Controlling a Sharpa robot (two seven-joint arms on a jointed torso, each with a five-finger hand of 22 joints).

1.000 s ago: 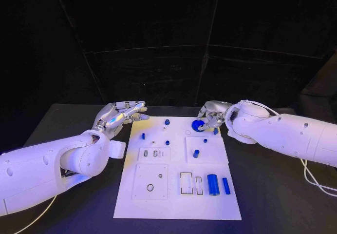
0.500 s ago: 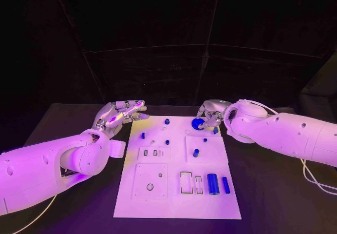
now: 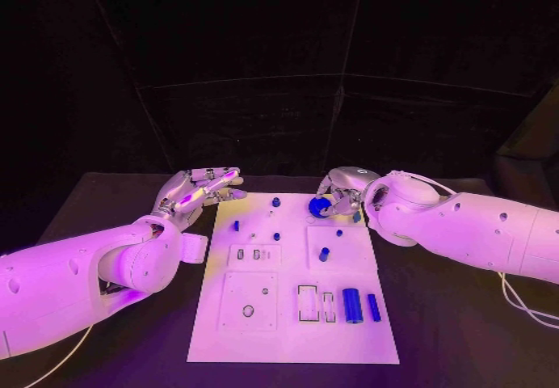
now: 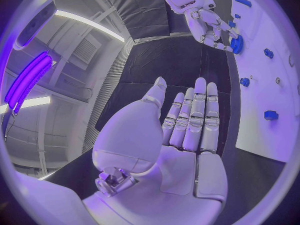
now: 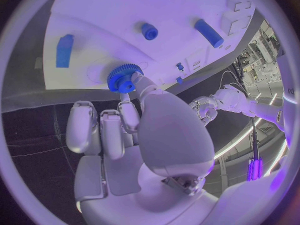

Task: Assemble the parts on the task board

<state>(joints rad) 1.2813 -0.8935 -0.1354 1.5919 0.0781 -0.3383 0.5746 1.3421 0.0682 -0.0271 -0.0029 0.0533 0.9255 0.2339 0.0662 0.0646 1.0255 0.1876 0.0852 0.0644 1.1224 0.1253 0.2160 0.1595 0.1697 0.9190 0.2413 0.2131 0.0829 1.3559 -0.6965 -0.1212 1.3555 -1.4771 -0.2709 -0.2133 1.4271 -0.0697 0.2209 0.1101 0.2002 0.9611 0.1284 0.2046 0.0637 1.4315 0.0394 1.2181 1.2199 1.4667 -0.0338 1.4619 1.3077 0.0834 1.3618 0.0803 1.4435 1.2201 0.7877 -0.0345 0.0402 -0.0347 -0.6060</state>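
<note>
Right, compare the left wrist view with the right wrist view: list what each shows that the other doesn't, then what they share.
Left wrist view alone: the left hand from behind, fingers straight, holding nothing. Right wrist view alone: the right hand's fingers touching the blue gear seen close, with its teeth, and a blue block beside it. Both: the task board, the gear, small blue pegs.

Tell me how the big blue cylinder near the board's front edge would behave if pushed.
The big blue cylinder lies on its side, so it would probably roll sideways. It looks rigid and smooth, perhaps slippery to pinch. The thinner blue peg beside it might get bumped.
</note>
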